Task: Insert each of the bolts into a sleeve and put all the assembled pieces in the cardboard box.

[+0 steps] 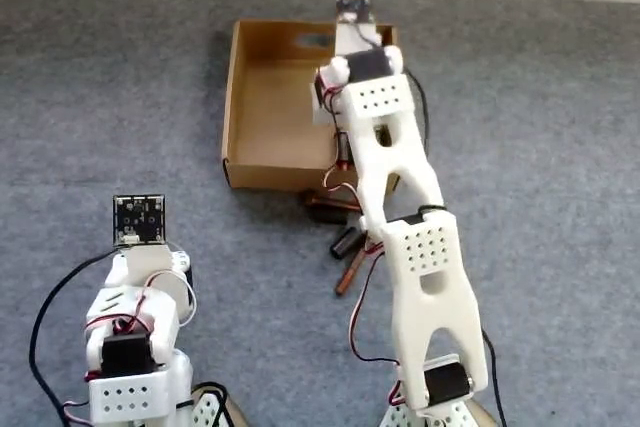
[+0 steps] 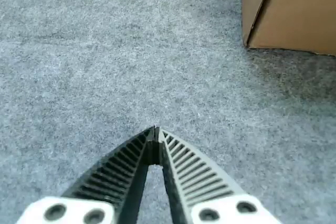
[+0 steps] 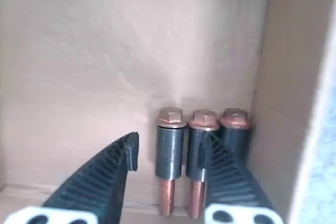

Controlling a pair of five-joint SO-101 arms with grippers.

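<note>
So, high view first: the cardboard box (image 1: 262,162) sits at the far side of the grey carpeted counter (image 1: 120,97). The right arm (image 1: 385,147) stretches out over the box's right half, with its wrist down inside. Just outside the box's near wall, right beside that arm, there's a loose black sleeve (image 1: 345,240) with a copper bolt (image 1: 350,273) just beside it. Another dark piece (image 1: 322,205) lies up against the wall, half under the arm, and I can't make out what it is. The left arm (image 1: 135,347) is folded up at the near left corner, well apart from all that.

Left wrist view: the left tool (image 2: 154,136) is closed, tips meeting with nothing between them, over bare carpet. A corner of the box (image 2: 283,19) shows farther off.

Right wrist view: the right tool (image 3: 170,148) is inside the box with its fingers spread, gripping nothing. Past the fingers are three assembled pieces (image 3: 203,121), each a copper bolt through a black sleeve. They're lined up side by side and tucked into the corner, the outermost one just beside the side wall.
</note>
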